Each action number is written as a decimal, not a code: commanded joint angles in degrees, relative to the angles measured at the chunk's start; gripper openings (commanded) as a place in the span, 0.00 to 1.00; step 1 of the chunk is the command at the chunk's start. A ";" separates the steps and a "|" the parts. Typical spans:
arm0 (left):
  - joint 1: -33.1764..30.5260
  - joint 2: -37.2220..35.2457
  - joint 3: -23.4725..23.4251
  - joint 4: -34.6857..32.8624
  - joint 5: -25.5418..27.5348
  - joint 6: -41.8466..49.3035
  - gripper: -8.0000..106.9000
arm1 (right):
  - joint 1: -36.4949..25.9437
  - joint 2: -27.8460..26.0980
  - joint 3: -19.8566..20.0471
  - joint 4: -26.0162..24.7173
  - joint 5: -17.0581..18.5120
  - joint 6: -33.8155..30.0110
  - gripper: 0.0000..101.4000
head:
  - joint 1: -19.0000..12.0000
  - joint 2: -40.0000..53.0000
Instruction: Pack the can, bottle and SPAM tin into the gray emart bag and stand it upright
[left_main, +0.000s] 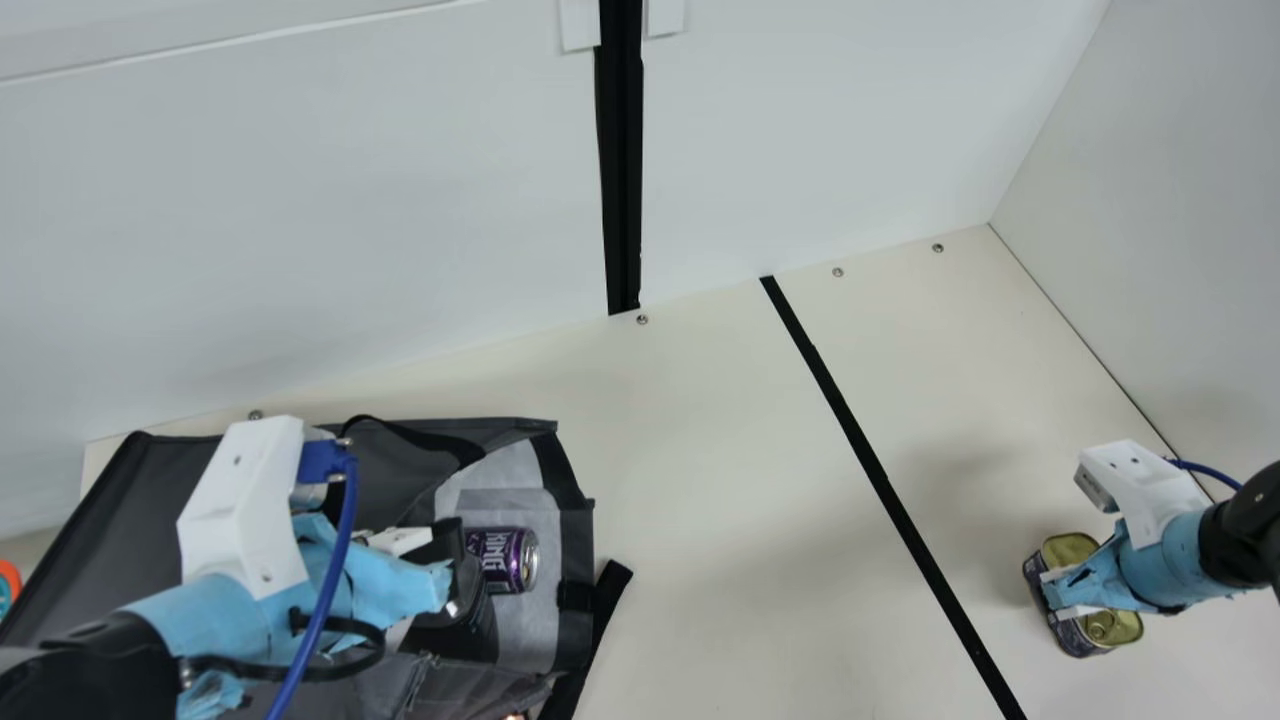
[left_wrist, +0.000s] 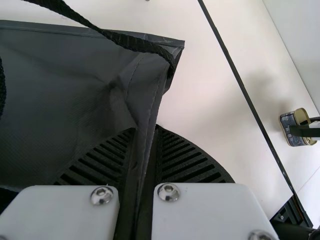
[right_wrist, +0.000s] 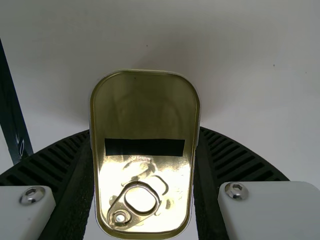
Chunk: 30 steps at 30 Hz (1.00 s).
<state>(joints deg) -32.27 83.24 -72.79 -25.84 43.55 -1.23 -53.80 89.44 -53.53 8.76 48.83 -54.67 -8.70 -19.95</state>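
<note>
the right gripper (right_wrist: 145, 129) is closed on the long sides of the spam tin (right_wrist: 145, 110), its long axis running between the two fingers. from that hand, the gray emart bag (left_main: 140, 510) lies well off toward the left arm, so the carry should go that way. the left gripper (left_wrist: 145, 127), at the bag, pinches its edge; the tin is well right of the bag.

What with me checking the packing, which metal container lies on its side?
The purple can on the gray bag: its lid faces sideways, while the SPAM tin between the fingers of the right gripper is lid-up.
</note>
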 joint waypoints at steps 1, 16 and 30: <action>0.00 0.00 0.00 0.00 0.00 0.00 0.00 | 0.13 0.08 -0.25 0.59 0.28 -0.38 0.00 | -1.30 -0.05; 0.00 0.00 0.00 0.00 0.00 0.00 0.00 | 2.99 -2.42 -3.21 3.15 3.94 -2.47 0.00 | -1.30 -0.05; 0.00 0.00 0.00 0.00 0.00 0.00 0.00 | 12.42 -5.43 -5.28 2.68 6.91 2.19 0.00 | -1.30 -0.05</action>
<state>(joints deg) -32.27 83.24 -72.79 -25.84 43.55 -1.23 -42.48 84.09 -58.72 11.52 55.67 -52.75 -8.70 -19.95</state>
